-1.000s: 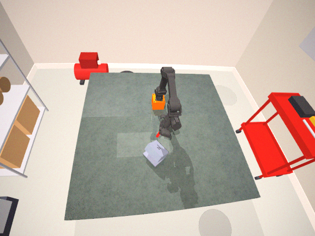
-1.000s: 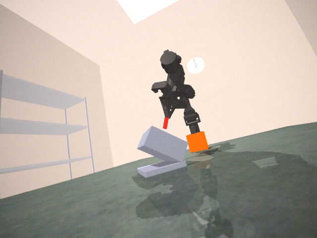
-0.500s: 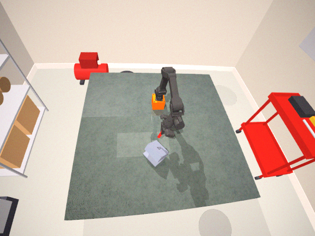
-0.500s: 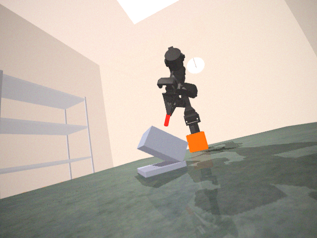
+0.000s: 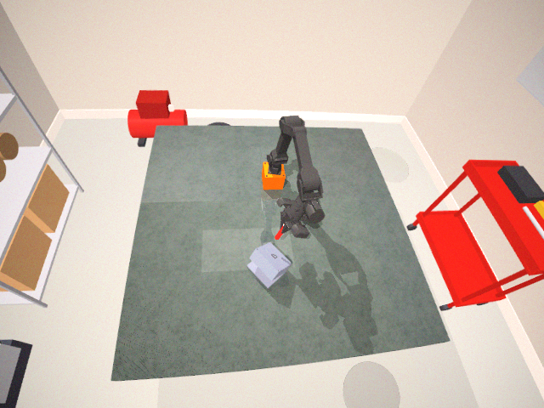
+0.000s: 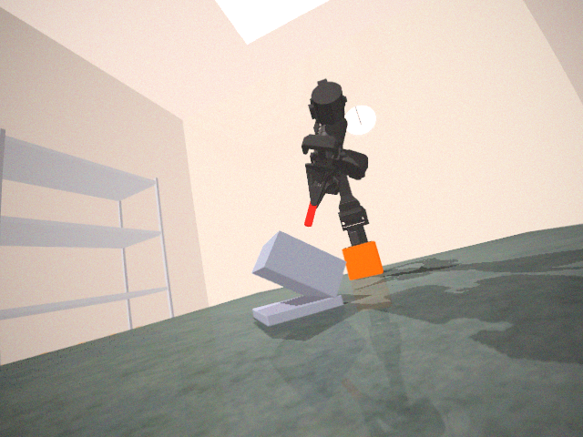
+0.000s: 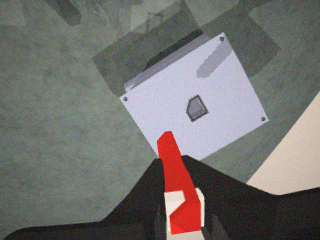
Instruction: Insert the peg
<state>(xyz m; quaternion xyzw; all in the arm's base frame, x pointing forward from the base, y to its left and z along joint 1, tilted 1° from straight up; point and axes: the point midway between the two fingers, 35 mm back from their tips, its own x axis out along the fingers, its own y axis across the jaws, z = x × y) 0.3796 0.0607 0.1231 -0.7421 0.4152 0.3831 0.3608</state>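
My gripper (image 5: 286,227) (image 6: 316,199) (image 7: 171,164) is shut on a red peg (image 5: 279,232) (image 6: 310,215) (image 7: 172,165) with flat sides. The peg sticks out past the fingertips, tilted down toward the panel. The grey sloped panel (image 5: 268,263) (image 6: 296,260) (image 7: 220,95) sits on the green mat just ahead of and below the peg. Its hole (image 5: 274,256) (image 7: 196,108) is a dark flat-sided opening in the middle of the face. In the wrist view the peg's free end lies over the panel's near edge, a short way from the hole. The peg hangs in the air, clear of the panel.
The arm's orange base (image 5: 273,177) (image 6: 362,259) stands behind the panel. A red tank (image 5: 155,116) lies at the mat's far left corner, a red cart (image 5: 478,232) stands to the right, and a shelf rack (image 5: 31,211) (image 6: 85,235) stands to the left.
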